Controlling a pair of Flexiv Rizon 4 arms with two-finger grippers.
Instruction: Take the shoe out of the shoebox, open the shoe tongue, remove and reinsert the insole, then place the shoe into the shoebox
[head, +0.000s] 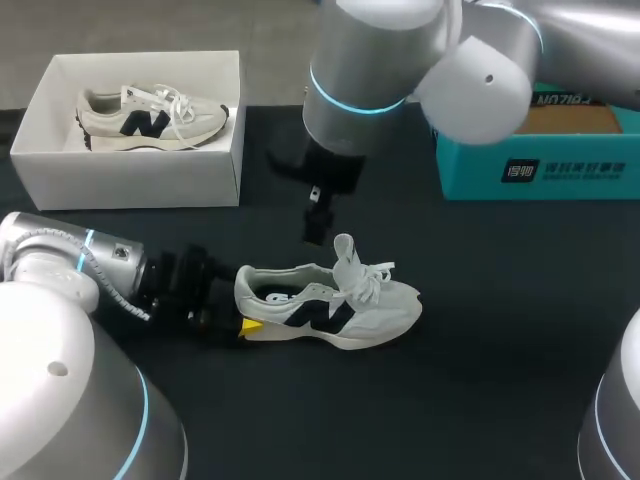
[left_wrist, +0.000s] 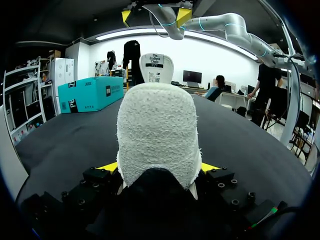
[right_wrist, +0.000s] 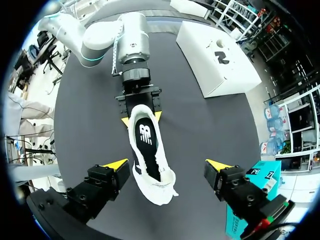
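The shoe (head: 330, 305) is out of the shoebox (head: 130, 180) and lies on its sole near the middle of the table (head: 500, 350), toe toward the right edge. Its tongue (head: 345, 250) stands up and the insole (right_wrist: 146, 145) shows inside, so I judge the tongue step about done and pulling the insole to be the step in hand.

The left gripper (left_wrist: 159, 167) lies low along the table from the left edge, clamped on the heel from both sides. The right gripper (right_wrist: 169, 165) hangs straight above the shoe, pointing down, fingers spread wide and holding nothing.

Next, the right gripper likely needs to narrow, drop into the opening behind the tongue and pinch the insole's edge while the left steadies the heel.

The shoebox sits at the far left corner with another shoe (head: 150, 118) in it.
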